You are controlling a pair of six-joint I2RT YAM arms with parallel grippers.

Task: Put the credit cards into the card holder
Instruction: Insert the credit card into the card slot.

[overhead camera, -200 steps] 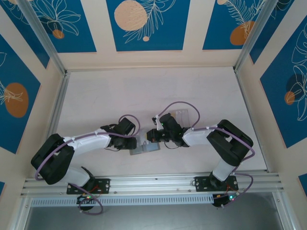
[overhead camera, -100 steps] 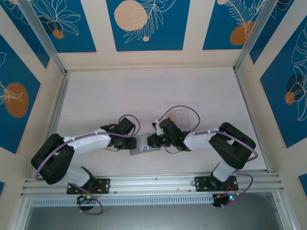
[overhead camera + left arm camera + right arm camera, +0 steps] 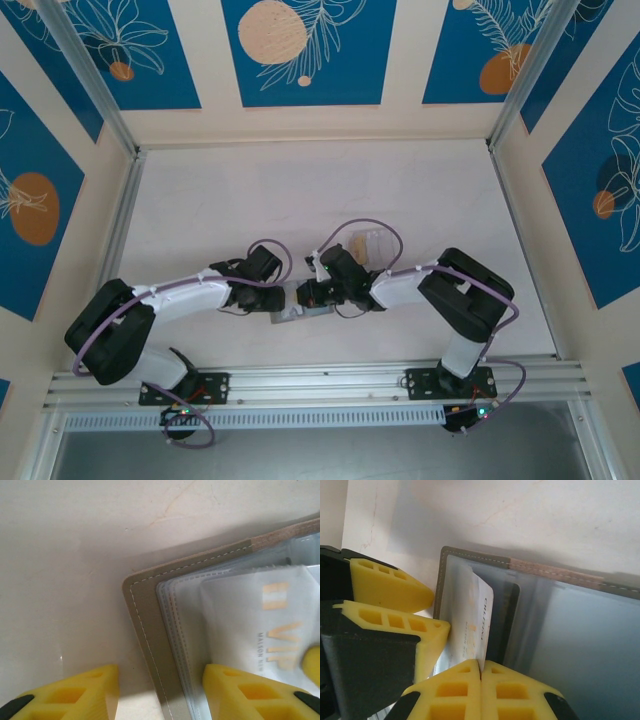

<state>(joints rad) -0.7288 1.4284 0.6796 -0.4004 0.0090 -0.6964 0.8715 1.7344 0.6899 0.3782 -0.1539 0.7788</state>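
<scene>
Near edge: both arms bend inward and their wrists meet over the middle of the table [image 3: 300, 190]. The card holder [image 3: 296, 313] lies open and flat right under the two grippers, on the near half of the table.

Left gripper [image 3: 160, 692]: fingers spread, nothing pinched. One finger is over bare table just outside the holder's stitched edge, the other over the clear sleeves inside. Cannot tell whether it presses on them.

Right gripper [image 3: 480, 672]: fingers clenched on the near edge of a pale credit card [image 3: 479, 612] with orange "VIP" lettering. The card leans over the holder's left-hand page, close to the outer edge and just beside the left gripper's fingers. Cannot tell whether its far end sits inside a sleeve.

Farther back: a clear plastic box [image 3: 368, 243] rests on the table just behind the right wrist, with an orange-tan patch at its left end.
</scene>
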